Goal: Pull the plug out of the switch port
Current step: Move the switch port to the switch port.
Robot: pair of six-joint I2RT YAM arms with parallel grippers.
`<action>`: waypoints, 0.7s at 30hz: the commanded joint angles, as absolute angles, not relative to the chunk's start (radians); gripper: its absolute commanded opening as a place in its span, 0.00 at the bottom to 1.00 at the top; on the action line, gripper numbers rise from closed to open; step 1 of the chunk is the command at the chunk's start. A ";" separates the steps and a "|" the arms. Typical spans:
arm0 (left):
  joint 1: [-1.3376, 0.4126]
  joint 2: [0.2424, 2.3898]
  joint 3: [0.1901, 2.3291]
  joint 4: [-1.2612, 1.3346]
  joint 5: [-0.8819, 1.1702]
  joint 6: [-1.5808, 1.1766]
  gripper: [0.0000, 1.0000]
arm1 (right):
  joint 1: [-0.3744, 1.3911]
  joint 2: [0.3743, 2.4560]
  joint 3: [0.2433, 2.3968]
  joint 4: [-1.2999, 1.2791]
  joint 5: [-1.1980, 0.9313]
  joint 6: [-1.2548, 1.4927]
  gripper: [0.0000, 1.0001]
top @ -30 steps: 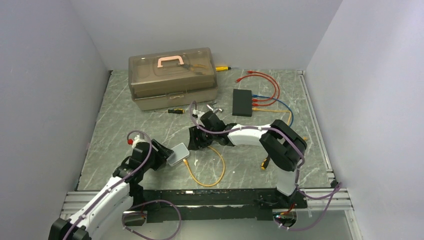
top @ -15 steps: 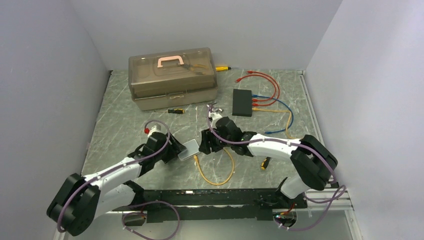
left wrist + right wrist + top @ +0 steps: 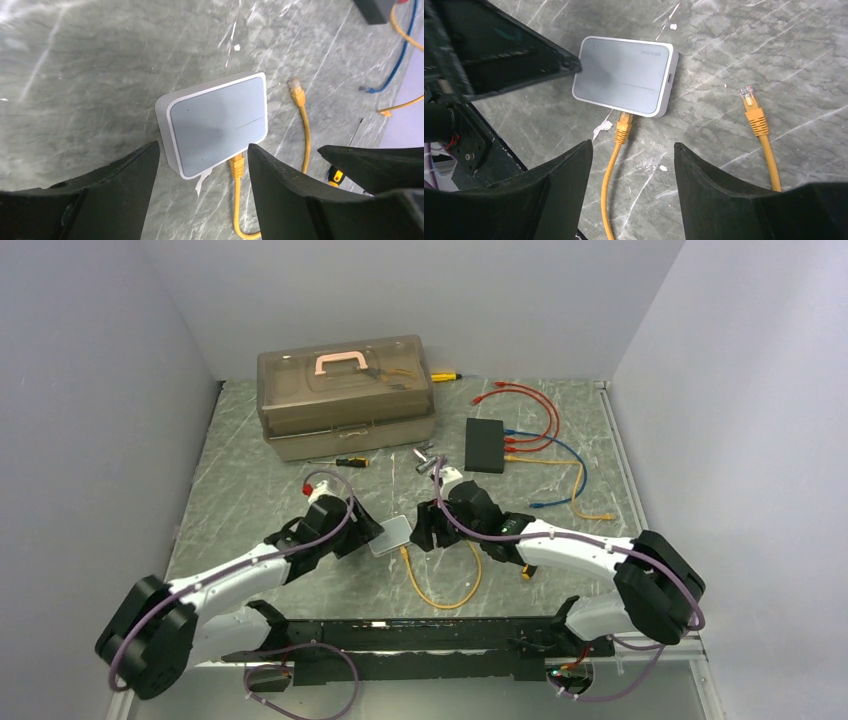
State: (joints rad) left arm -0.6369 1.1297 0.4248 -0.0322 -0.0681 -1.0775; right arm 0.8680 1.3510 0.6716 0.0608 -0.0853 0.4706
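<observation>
Left claw (image 3: pixel 202 150) hangs low over the worktop (image 3: pixel 250 460) with its fingers spread. The grey box (image 3: pixel 217 125) lies just ahead of it in the gap, with space showing on either side, so nothing is pinched; the placing reads as a brace, ready to steady the box. Right claw (image 3: pixel 631 147) faces it from the opposite side, likewise spread and holding nothing, with the yellow plug (image 3: pixel 624 127) seated in the box's near edge just ahead of its fingertips and the cable running back beneath them. One left finger (image 3: pixel 524 55) reaches the box's far corner in the right wrist view; whether it touches cannot be told. The cable's loose end (image 3: pixel 751 107) lies on the stone off to one side of the right claw, near the box but apart from it. The switch (image 3: pixel 485 444) sits well beyond the right claw, toward the back wall, flat on the worktop, with red, blue and yellow cables (image 3: pixel 520 440) leading out of its right edge; neither claw is near it. Judging by this, no plug has left the switch yet, and the arms are lined up on the grey box's plug instead, one to hold and the other to pull along the cable's line.
</observation>
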 commanded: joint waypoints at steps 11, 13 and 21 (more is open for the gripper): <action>-0.552 1.187 0.672 -0.136 -0.096 -0.819 0.71 | 0.715 1.418 0.553 0.423 -0.423 0.684 0.60; -0.552 1.254 0.698 -0.108 -0.050 -0.803 0.66 | 0.715 1.461 0.566 0.466 -0.463 0.721 0.59; -0.552 1.333 0.641 -0.008 0.012 -0.830 0.61 | 0.715 1.575 0.568 0.577 -0.492 0.882 0.57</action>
State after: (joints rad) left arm -0.5529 1.3388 0.6670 -0.0856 -0.0364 -0.8459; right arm 0.7139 1.5429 0.5495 0.4461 -0.4541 0.7670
